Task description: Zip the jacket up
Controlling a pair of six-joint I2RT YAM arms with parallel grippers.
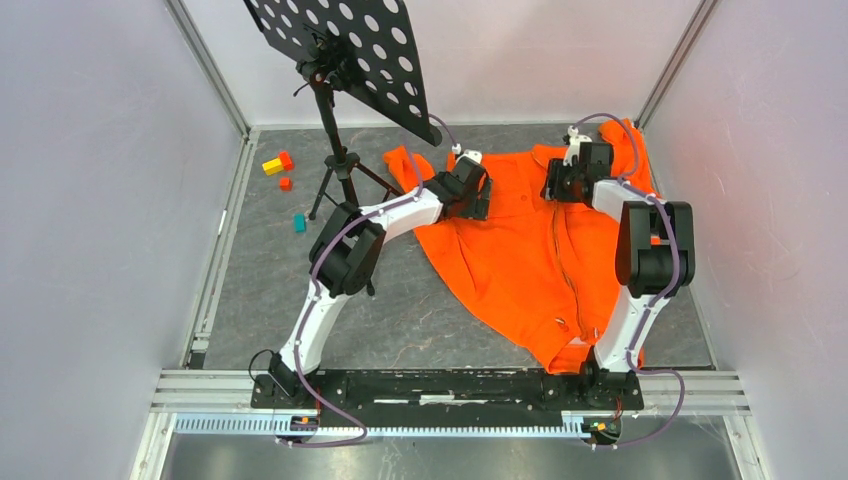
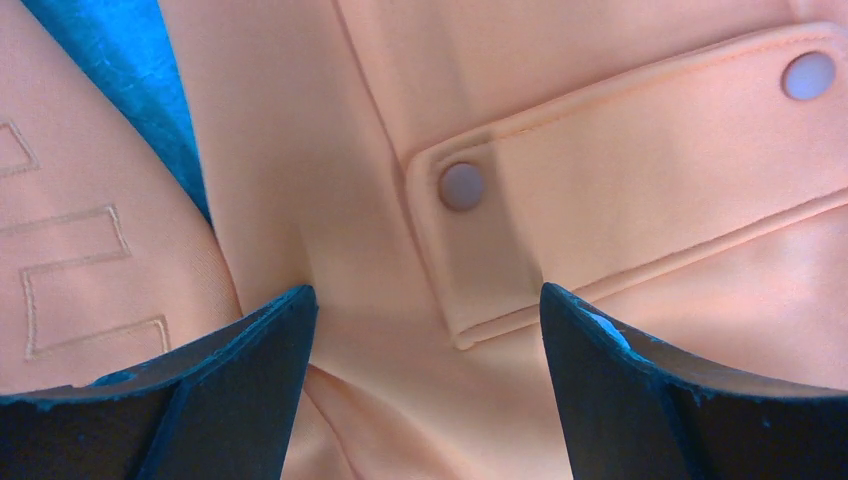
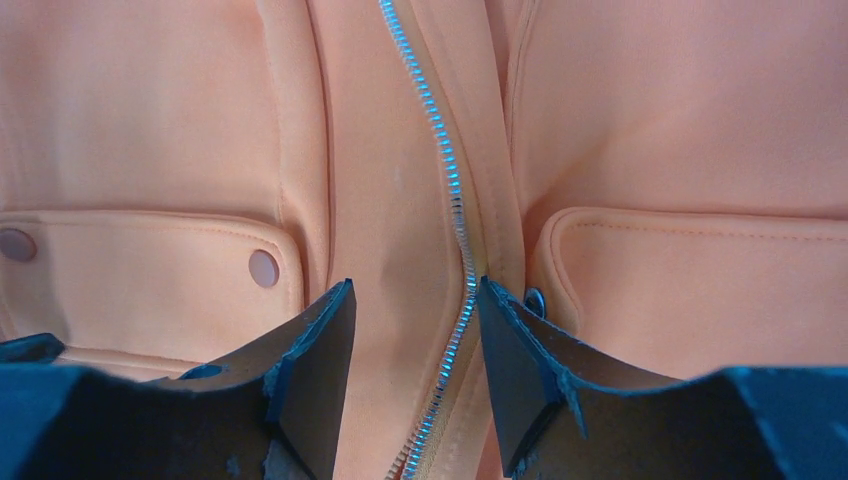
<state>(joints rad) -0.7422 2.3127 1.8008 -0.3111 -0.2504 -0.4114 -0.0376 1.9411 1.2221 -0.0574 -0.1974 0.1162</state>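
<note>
The orange jacket (image 1: 510, 255) lies spread on the dark table, its light zipper (image 1: 562, 265) running down the front. My left gripper (image 1: 480, 198) is low over the jacket's left chest. In the left wrist view it (image 2: 428, 320) is open and empty, with a pocket flap (image 2: 620, 190) and its snap button (image 2: 461, 186) just ahead of the fingers. My right gripper (image 1: 556, 186) is low over the upper front. In the right wrist view it (image 3: 415, 300) is open, and the fingers straddle the zipper teeth (image 3: 450, 180) without holding them. The zipper slider is not visible.
A black perforated music stand (image 1: 350, 50) on a tripod (image 1: 340, 165) stands at the back, left of the jacket. Small yellow (image 1: 271, 166), orange (image 1: 286, 183) and teal (image 1: 299, 222) blocks lie at the far left. Walls enclose the table on both sides.
</note>
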